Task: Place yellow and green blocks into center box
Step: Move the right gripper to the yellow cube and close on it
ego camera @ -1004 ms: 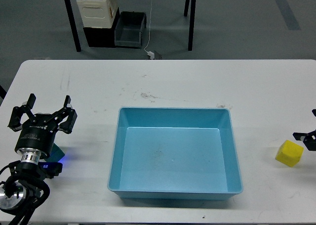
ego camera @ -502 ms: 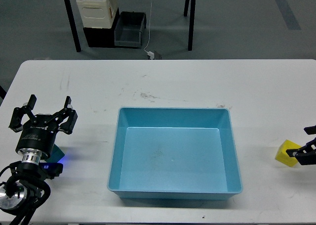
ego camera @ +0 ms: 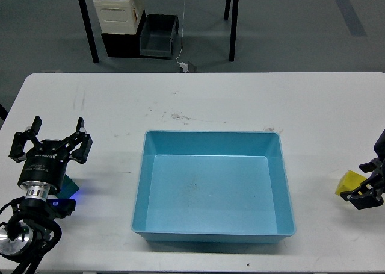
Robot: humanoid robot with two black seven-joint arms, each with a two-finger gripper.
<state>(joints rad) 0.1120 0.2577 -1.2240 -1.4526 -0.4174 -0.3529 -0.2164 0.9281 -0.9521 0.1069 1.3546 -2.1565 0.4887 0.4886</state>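
White table (ego camera: 240,99), blue box (ego camera: 213,235) centered

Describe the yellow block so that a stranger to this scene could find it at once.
Start at the big blue box in the middle of the white table and look to its right, near the table's right edge. The yellow block sits there, partly covered by the right claw. It is the only yellow thing on the table.
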